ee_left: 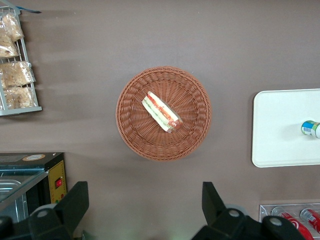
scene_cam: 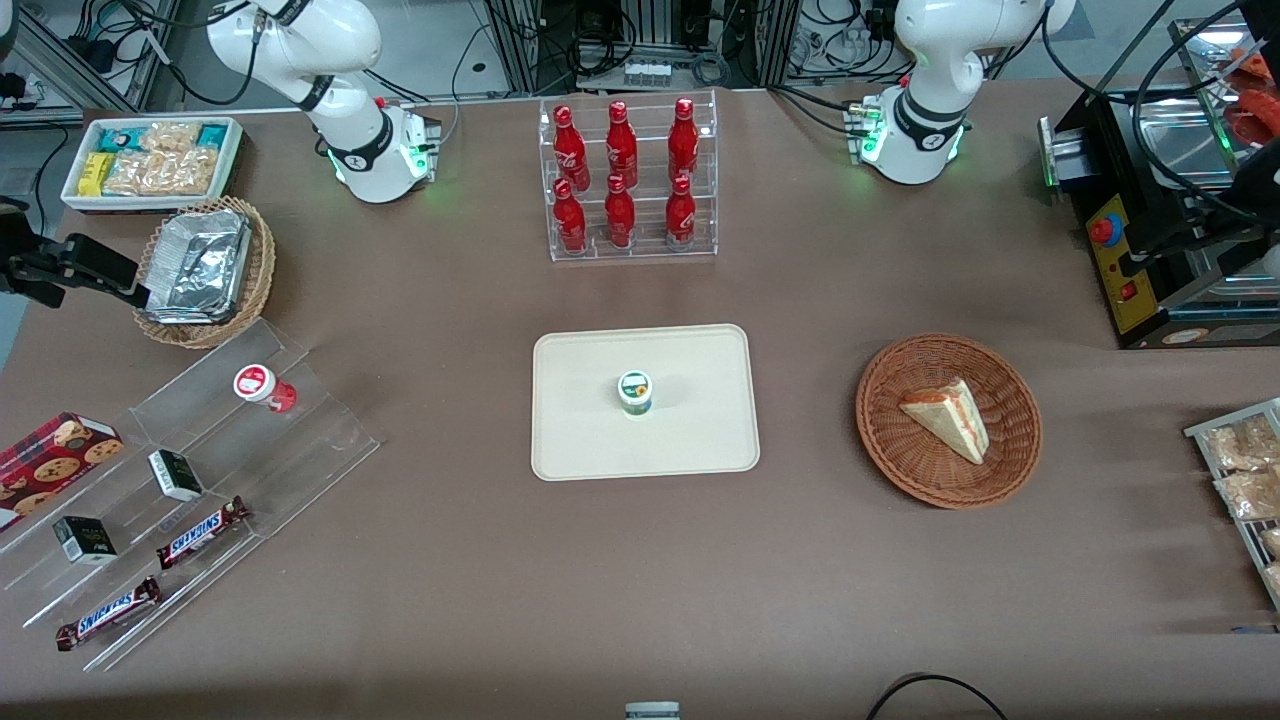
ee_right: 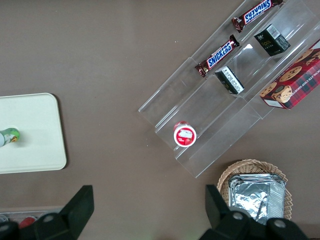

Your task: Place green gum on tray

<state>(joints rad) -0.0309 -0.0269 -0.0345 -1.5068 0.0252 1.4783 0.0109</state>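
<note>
The green gum [scene_cam: 635, 392] stands upright on the cream tray [scene_cam: 600, 445] near its middle, white lid up. The parked arm's wrist view catches the green gum [ee_left: 311, 128] at the edge of the picture. In the right wrist view the green gum [ee_right: 9, 136] sits on the tray [ee_right: 37, 135], well away from my gripper [ee_right: 148, 199]. The gripper hangs high over bare brown table, between the tray and the foil basket [ee_right: 256, 192]. It is open, fingers [ee_right: 82, 202] wide apart with nothing between them.
A red gum bottle [scene_cam: 257, 384] stands on the clear stepped stand [scene_cam: 200, 470] with Snickers bars, small boxes and a cookie box. A rack of red bottles [scene_cam: 625, 180] is farther from the front camera than the tray. A wicker basket with a sandwich [scene_cam: 948, 420] lies toward the parked arm's end.
</note>
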